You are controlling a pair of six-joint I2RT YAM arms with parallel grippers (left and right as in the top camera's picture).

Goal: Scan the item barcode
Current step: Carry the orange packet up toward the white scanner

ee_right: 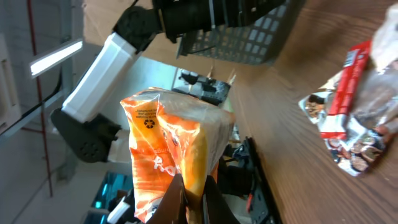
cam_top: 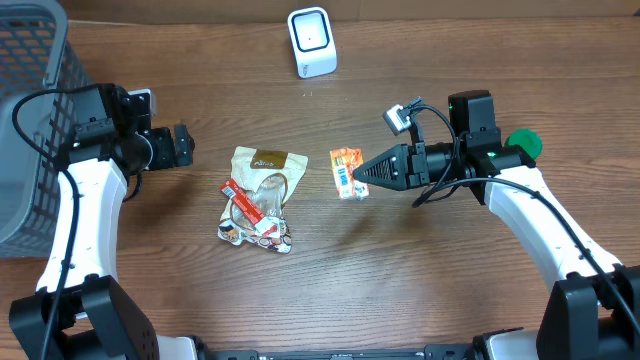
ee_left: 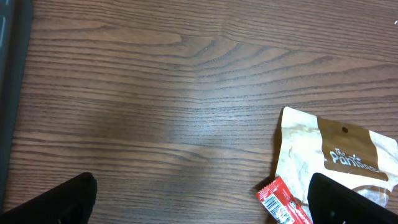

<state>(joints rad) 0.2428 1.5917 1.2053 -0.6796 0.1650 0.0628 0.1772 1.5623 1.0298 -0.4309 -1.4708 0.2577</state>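
R gripper (cam_top: 368, 172) clamped shut on the orange packet (cam_top: 347, 172), pinching it by one edge and holding it clear of the table (cam_top: 450, 60) near centre, just right of the brown pouch (cam_top: 262, 170) and the other snacks lying flat. The white scanner (cam_top: 311, 41) stood well apart at the far edge, its face turned toward the arms. L gripper (cam_top: 183, 146) hung w/ jaws apart beside the basket (cam_top: 30, 90), holding nothing.

Judged step: carry packet to scanner & present the code. The packet was crumpled and bowed in the wrist view, and which face bore the barcode could not be told from these views. To do it well, the arm would likely need to go away from the robot toward the scanner, roll the wrist so the printed face met the scanner window square-on, not edge-on, and stop close in front w/o touching. A steady pause there should help the read. The thin edge grip looked liable to let the foil swing or flop, so a slow, smooth carry seemed wise. If no read came, turning the packet to its other face would be the next try.
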